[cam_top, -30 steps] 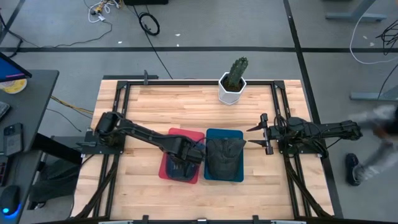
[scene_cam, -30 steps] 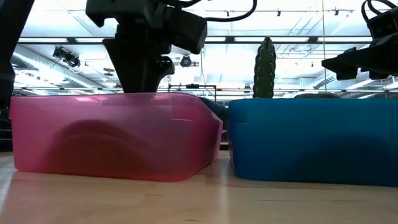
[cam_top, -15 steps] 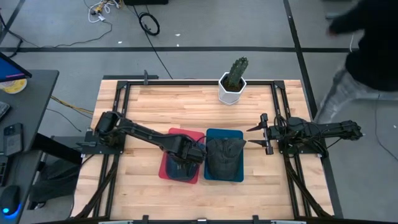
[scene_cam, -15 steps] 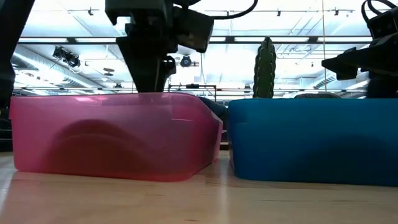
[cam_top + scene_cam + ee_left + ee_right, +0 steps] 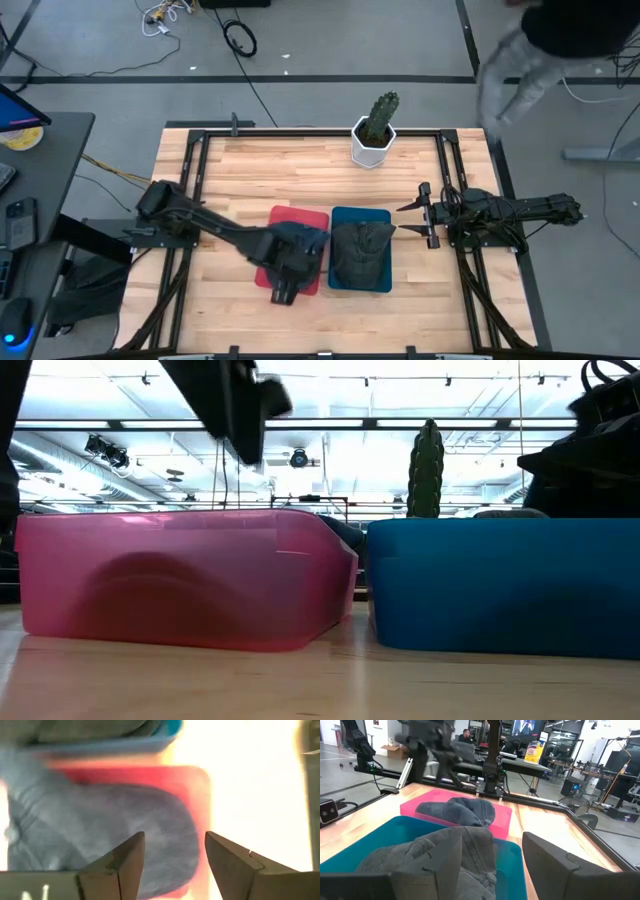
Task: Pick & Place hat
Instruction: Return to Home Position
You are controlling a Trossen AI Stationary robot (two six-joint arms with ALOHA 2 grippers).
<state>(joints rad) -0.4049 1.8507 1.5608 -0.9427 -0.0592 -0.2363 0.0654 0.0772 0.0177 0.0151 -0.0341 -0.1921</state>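
Over the near edge of the red bin [image 5: 283, 216] hangs the left end effector [image 5: 283, 292], raised clear of the rim, its arm reaching in from the table's [image 5: 250, 170] left side. From its wrist camera the two fingers [image 5: 127, 857] stand well apart with nothing between them, and the blue cap [image 5: 100, 825] lies crumpled below in the red bin. Seen from above, that blue cap [image 5: 303, 238] sits toward the near end of the bin, leaning to the side nearest the blue bin [image 5: 348, 213]. The two bins stand just beside each other near the table's middle, and the blue one holds the black cap [image 5: 360, 252], which nearly fills it. Off to the right the right end effector [image 5: 412, 215] waits level above the table edge, pointed at the bins — its fingers are spread wide and empty. At table height the red bin [image 5: 180, 580] and blue bin [image 5: 500, 580] fill the foreground, with the cactus [image 5: 425, 470] rising behind. It stands in a white pot [image 5: 372, 148] at the far edge of the table, and a person [image 5: 560, 40] is out on the floor beyond the far right corner.
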